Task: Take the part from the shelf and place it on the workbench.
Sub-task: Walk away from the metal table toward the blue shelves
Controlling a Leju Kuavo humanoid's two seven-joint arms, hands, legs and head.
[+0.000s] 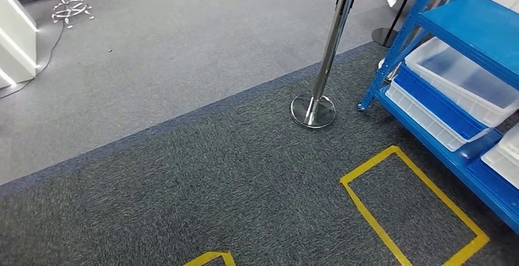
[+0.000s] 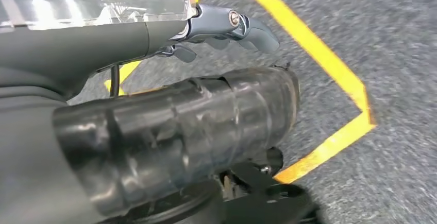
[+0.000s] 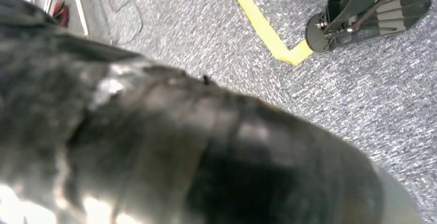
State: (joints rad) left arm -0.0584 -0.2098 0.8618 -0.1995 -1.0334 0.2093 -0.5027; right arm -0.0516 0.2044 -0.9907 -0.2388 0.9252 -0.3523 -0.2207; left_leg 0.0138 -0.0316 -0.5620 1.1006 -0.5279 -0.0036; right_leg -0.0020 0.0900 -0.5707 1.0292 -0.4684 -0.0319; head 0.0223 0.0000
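Grey-thumbed left hand (image 2: 154, 80), hanging over taped carpet near the blue shelf (image 1: 471, 27): dark fingers (image 2: 247, 28) open and empty, the clear plastic, glossy and hard-edged, a cover on the hand itself. Right hand (image 3: 180, 147): too blurred to tell its pose. Step judged: idle. The next move calls for taking the part from the shelf before walking to the workbench.

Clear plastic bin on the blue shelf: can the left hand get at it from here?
Probably not: the clear plastic bin sits off to the right, while the left hand hangs low over the carpet.
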